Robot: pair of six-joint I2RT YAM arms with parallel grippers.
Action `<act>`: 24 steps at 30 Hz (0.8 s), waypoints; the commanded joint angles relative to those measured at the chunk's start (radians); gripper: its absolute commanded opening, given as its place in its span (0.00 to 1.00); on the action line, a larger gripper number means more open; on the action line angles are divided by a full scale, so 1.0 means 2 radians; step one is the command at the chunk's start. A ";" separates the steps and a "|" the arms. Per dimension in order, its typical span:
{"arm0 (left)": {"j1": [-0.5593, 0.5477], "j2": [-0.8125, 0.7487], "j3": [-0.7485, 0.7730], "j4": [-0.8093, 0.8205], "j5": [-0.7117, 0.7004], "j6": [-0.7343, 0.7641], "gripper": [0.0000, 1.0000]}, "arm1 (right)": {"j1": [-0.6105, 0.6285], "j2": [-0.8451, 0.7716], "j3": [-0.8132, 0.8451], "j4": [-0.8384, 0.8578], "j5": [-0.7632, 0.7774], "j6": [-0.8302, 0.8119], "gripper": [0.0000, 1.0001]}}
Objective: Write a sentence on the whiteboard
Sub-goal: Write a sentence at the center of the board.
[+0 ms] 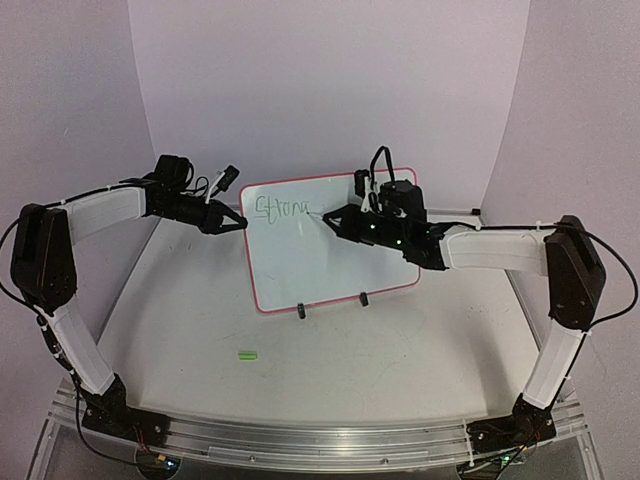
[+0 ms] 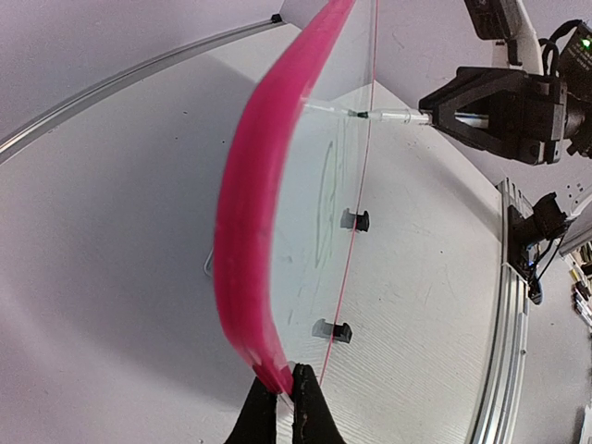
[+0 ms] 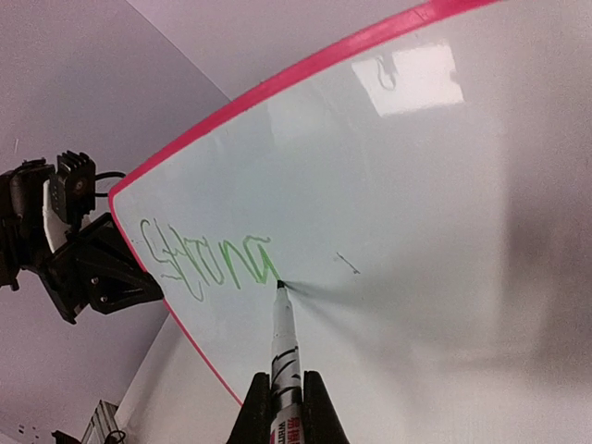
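board: glossy white whiteboard with pink-red frame (image 1: 340, 262), upright mid-table, long axis left-right | left gripper (image 1: 240, 222): clamped on its left edge | right gripper (image 1: 335, 218): pinching white marker (image 3: 282, 338), tip touching board just right of green lettering (image 3: 208, 261) | next: blank surface lies rightward

Upright whiteboard (image 1: 330, 265) — left fingers (image 1: 232, 222) pinch its edge.
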 commanded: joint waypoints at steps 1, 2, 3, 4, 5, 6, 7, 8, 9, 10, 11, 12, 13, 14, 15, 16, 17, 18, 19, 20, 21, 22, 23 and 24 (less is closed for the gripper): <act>-0.012 0.005 0.001 -0.023 -0.038 0.039 0.00 | -0.006 -0.011 -0.023 -0.013 0.025 0.003 0.00; -0.012 0.005 0.001 -0.023 -0.038 0.039 0.00 | -0.006 -0.011 -0.025 -0.013 0.024 0.004 0.00; -0.012 0.005 0.001 -0.023 -0.037 0.039 0.00 | -0.006 -0.011 -0.027 -0.013 0.022 0.005 0.00; -0.012 0.005 0.001 -0.023 -0.037 0.039 0.00 | -0.006 -0.010 -0.029 -0.013 0.020 0.005 0.00; -0.012 0.005 0.001 -0.023 -0.037 0.039 0.00 | -0.006 -0.009 -0.030 -0.013 0.017 0.007 0.00; -0.012 0.005 0.001 -0.023 -0.037 0.039 0.00 | -0.005 -0.008 -0.030 -0.013 0.014 0.007 0.00; -0.012 0.006 0.001 -0.023 -0.037 0.039 0.00 | -0.005 -0.007 -0.031 -0.013 0.011 0.008 0.00; -0.012 0.006 0.001 -0.023 -0.038 0.039 0.00 | -0.005 -0.006 -0.031 -0.013 0.009 0.008 0.00; -0.012 0.006 0.001 -0.023 -0.038 0.039 0.00 | -0.004 -0.005 -0.031 -0.013 0.008 0.008 0.00; -0.012 0.006 0.001 -0.023 -0.038 0.039 0.00 | -0.004 -0.004 -0.031 -0.013 0.007 0.008 0.00; -0.012 0.006 0.001 -0.023 -0.037 0.039 0.00 | -0.003 -0.004 -0.029 -0.013 0.006 0.008 0.00; -0.012 0.006 0.001 -0.023 -0.037 0.039 0.00 | -0.003 -0.003 -0.028 -0.013 0.005 0.008 0.00; -0.013 0.006 0.001 -0.023 -0.037 0.039 0.00 | -0.002 -0.002 -0.026 -0.013 0.004 0.008 0.00; -0.013 0.006 0.001 -0.023 -0.037 0.039 0.00 | -0.002 -0.001 -0.024 -0.012 0.003 0.009 0.00; -0.013 0.006 0.001 -0.023 -0.037 0.039 0.00 | -0.001 0.000 -0.021 -0.011 0.002 0.009 0.00; -0.013 0.006 0.001 -0.023 -0.037 0.039 0.00 | -0.001 0.001 -0.018 -0.010 0.001 0.009 0.00; -0.013 0.006 0.001 -0.023 -0.038 0.039 0.00 | -0.001 0.003 -0.014 -0.009 0.000 0.009 0.00; -0.013 0.006 0.001 -0.023 -0.038 0.039 0.00 | 0.000 0.005 -0.010 -0.008 -0.002 0.009 0.00; -0.013 0.006 0.001 -0.023 -0.038 0.039 0.00 | 0.001 0.007 -0.006 -0.008 -0.003 0.009 0.00; -0.013 0.006 0.001 -0.023 -0.038 0.039 0.00 | 0.001 0.010 -0.002 -0.008 -0.004 0.009 0.00; -0.013 0.006 0.001 -0.023 -0.038 0.039 0.00 | 0.002 0.012 0.003 -0.007 -0.004 0.009 0.00; -0.013 0.006 0.001 -0.023 -0.038 0.039 0.00 | 0.002 0.014 0.007 -0.007 -0.005 0.009 0.00; -0.013 0.006 0.001 -0.023 -0.038 0.039 0.00 | 0.003 0.015 0.009 -0.006 -0.005 0.009 0.00; -0.014 0.007 0.001 -0.023 -0.038 0.039 0.00 | 0.003 0.016 0.012 -0.006 -0.006 0.009 0.00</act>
